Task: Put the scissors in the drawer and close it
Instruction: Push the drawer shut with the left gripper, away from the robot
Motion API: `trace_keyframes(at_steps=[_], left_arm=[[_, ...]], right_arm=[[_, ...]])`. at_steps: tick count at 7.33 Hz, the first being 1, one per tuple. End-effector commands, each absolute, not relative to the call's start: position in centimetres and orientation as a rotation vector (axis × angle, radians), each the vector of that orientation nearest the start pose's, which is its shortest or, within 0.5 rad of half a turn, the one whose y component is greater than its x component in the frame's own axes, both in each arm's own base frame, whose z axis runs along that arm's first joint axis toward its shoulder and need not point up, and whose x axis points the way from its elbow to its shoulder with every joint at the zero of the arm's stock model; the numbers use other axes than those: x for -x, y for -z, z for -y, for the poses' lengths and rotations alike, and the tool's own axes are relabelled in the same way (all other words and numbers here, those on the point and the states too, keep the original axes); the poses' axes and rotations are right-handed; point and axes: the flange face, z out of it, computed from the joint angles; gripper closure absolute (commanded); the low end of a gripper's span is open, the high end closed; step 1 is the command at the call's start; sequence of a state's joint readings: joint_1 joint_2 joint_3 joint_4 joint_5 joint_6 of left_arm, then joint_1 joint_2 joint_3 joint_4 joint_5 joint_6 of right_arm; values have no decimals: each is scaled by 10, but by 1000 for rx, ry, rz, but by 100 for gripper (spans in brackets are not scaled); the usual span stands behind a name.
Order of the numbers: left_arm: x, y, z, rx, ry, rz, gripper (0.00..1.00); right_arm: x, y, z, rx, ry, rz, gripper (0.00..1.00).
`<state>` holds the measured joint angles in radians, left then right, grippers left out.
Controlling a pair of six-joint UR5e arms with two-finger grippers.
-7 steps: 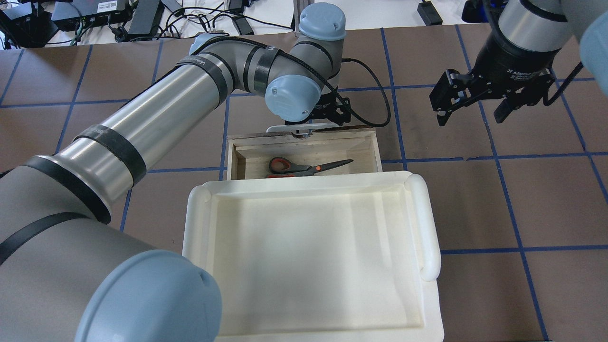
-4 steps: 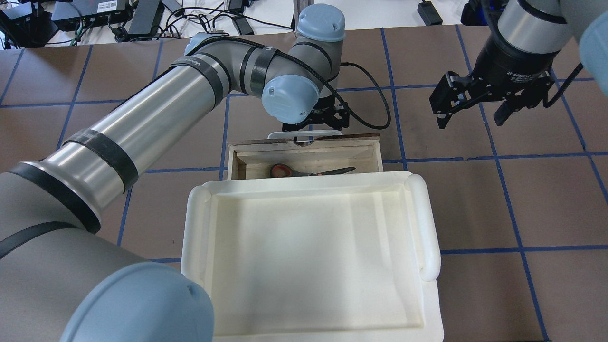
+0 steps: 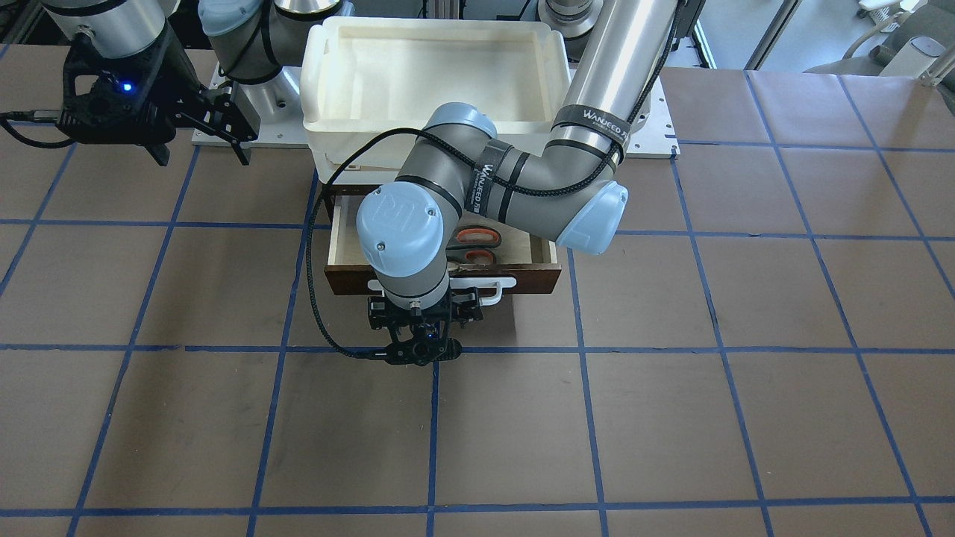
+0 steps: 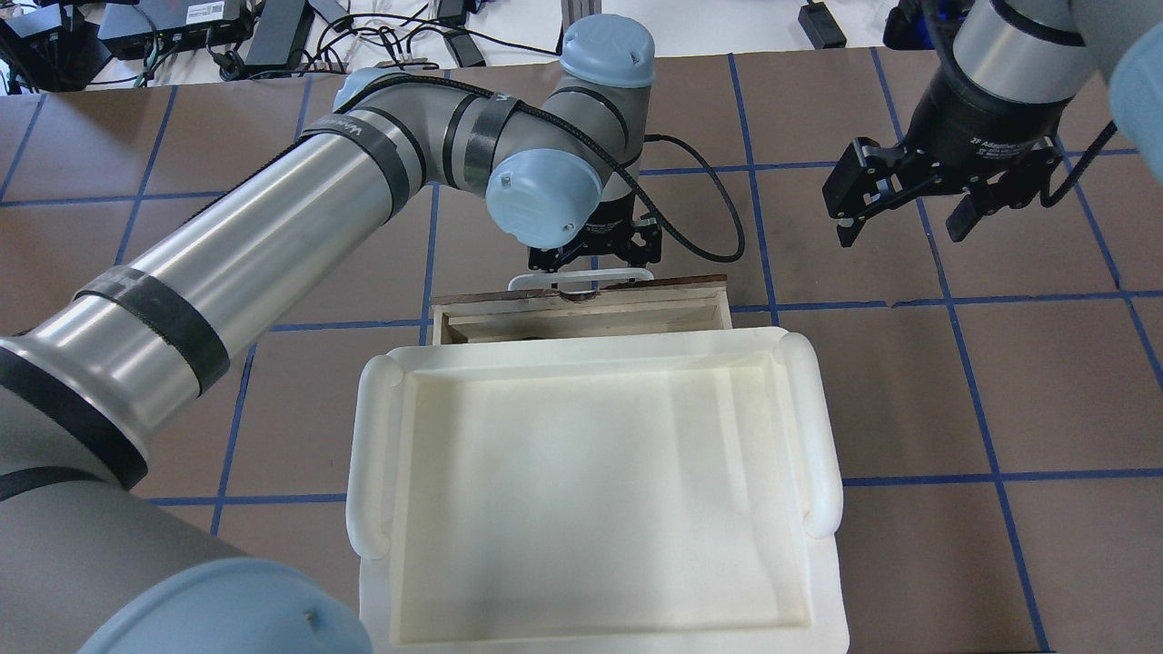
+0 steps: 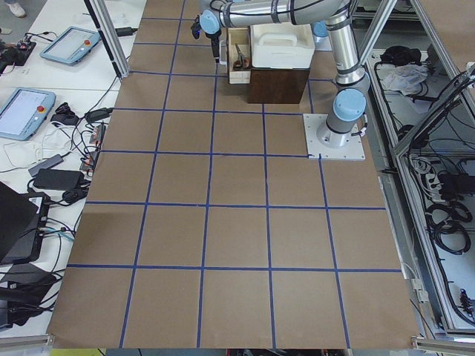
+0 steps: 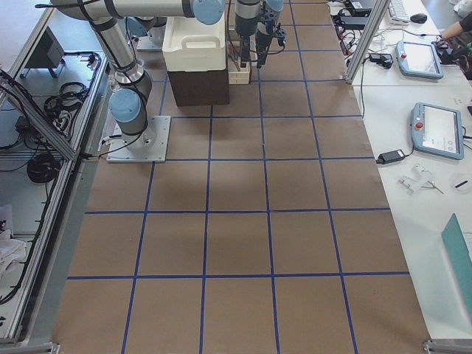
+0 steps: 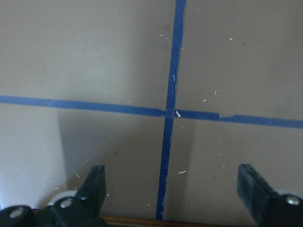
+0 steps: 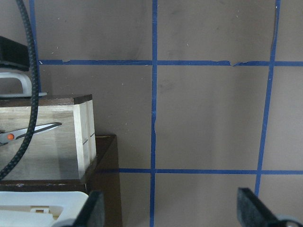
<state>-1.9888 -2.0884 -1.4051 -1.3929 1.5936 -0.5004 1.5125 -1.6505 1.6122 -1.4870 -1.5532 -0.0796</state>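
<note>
Pale plywood drawer (image 3: 537,278) with a dark brown front is seen part-open at the robot-side edge of the brown tabletop (image 3: 709,388), which lies bare beyond it. Red-and-grey-handled scissors (image 3: 477,237) inside it are shown front-facing but are hidden overhead by the white plastic tray (image 4: 822,427). The left gripper (image 7: 173,172) is held spread at the white bar handle (image 3: 501,283), and the right gripper (image 4: 902,218) is held spread over bare tabletop.

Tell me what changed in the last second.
The drawer slid further in under the white tray, and the open left tool moved in with it at its handle. The scissors inside no longer show from overhead, only from the front. The tray stayed put, and the open right tool barely moved.
</note>
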Motion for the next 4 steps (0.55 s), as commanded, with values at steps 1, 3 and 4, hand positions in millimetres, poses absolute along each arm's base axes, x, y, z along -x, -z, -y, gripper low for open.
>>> trace_keyframes(at_steps=[1,3,4], left_arm=[[386,-287,523,104,-250,-3024,0],[391,-275,493,93,-304,-2996,0],[390,-271,484,86,-323,-2988,0]], right_arm=[[-108,-496,460,47,-74,-3120,0],[-109,-493,459,52,-86,-3119,0],[-109,-493,459,54,-83,-3116,0]])
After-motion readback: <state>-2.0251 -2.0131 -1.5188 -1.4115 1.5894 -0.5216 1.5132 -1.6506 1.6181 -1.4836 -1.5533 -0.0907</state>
